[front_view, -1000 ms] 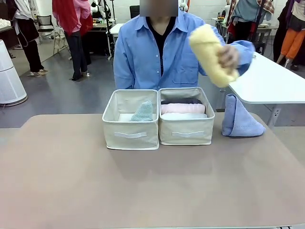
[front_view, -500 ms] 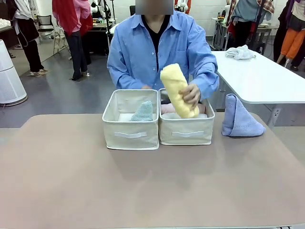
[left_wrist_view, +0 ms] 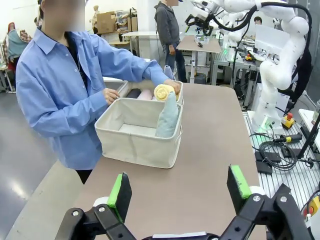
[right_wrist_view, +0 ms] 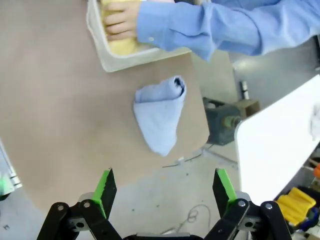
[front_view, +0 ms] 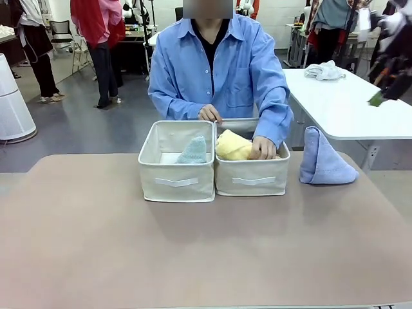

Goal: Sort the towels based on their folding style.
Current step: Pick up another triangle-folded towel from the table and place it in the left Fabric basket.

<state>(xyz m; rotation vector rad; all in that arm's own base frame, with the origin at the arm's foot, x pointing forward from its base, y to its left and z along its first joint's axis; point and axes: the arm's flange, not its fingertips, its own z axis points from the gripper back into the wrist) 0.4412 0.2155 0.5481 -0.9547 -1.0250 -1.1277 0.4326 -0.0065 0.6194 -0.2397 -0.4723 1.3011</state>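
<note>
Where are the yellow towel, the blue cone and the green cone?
yellow towel (front_view: pixel 232 146): front view, on its rolled side.
blue cone (front_view: pixel 325 162): front view, on the middle of its front.
green cone (front_view: pixel 193 152): front view, on its middle.

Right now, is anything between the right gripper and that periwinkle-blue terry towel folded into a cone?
Nothing visible does. The open right gripper faces the periwinkle-blue cone towel directly; the person's hand is aside, in the beige fabric box.

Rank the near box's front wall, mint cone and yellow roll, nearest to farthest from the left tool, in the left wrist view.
1. Near box's front wall, facing the left tool.
2. Mint cone, inside it, far side.
3. Yellow roll, in the box beyond.
</note>
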